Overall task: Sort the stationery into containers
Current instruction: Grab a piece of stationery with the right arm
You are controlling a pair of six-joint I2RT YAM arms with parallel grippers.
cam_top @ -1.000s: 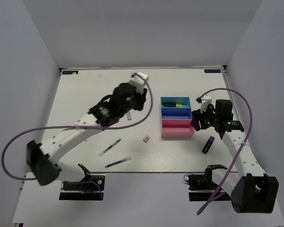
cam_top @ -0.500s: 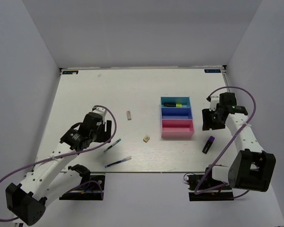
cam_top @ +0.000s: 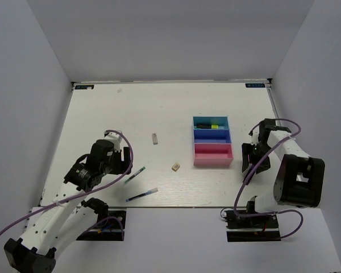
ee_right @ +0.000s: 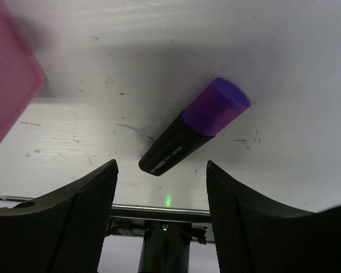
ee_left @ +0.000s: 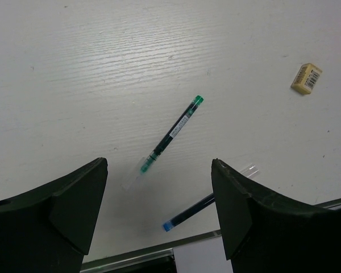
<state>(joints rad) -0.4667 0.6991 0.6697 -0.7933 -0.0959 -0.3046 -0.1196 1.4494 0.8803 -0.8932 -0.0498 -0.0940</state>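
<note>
Right wrist view puts the purple-capped marker (ee_right: 196,125) on the table (ee_right: 284,51) below your right gripper (ee_right: 161,170), whose jaws stand apart and hold nothing. The marker lies slanted across the gap, near the table's front edge, with the pink tray (ee_right: 5,85) just to one side. If you close without squaring up, one finger may catch the cap first and spin or roll the marker toward that edge. Your left gripper (ee_left: 159,168) is likewise wide and empty above the green pen (ee_left: 170,133), which is also slanted. The blue pen (ee_left: 207,202) lies close by one finger, near the edge. Come down carelessly and you could knock it off the table.
</note>
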